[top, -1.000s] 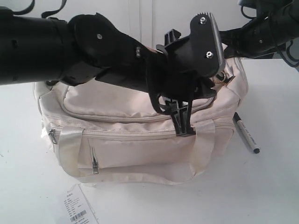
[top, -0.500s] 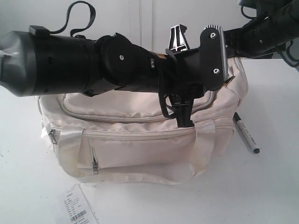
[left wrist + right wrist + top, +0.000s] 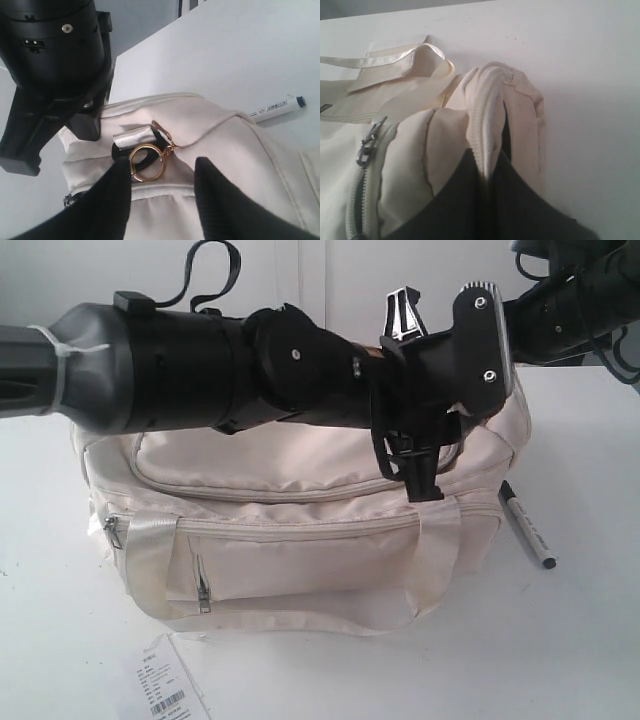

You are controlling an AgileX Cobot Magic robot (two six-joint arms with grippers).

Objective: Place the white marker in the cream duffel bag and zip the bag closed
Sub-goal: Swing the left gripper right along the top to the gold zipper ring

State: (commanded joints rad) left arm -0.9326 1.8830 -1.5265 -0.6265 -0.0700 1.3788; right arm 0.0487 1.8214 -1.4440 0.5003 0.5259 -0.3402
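**Item 1. Left gripper point(image 3: 163, 164).** The jaws are apart, with nothing held. The two black fingers point(image 3: 116, 200) hang over the end panel of the bag. A gold ring point(image 3: 146, 162) and a silver tab point(image 3: 134, 136) lie in the gap between them, closer to one finger. There is open cream fabric between the ring and the other finger. The wrist view does not show whether either finger touches the fabric.

**Item 2. Right gripper point(image 3: 489, 170).** The jaws are together, clamped on a raised fold of the bag's end fabric. The piped seam of the fold stands up from between the fingertips. A metal zip pull point(image 3: 367, 147) lies off to one side of these jaws, at the head of a zip line. This arm's black body stands close beside the left jaws, leaving only a narrow gap over the ring.

**Item 3. The cream duffel bag point(image 3: 300, 550).** It sits upright on the white table point(image 3: 570, 640). Its front pockets face the exterior camera, and the left arm crosses above its top flap.

**Item 4. The white marker point(image 3: 527, 525).** It lies flat on the table outside both sets of jaws, just past the bag's end edge and not touching it. From the left jaws it is beyond the curved end seam. Bare table surrounds it on every side but the bag's.

**Item 5. Paper tag point(image 3: 165, 690).** It lies on the table in front of the bag, well apart from either set of jaws.
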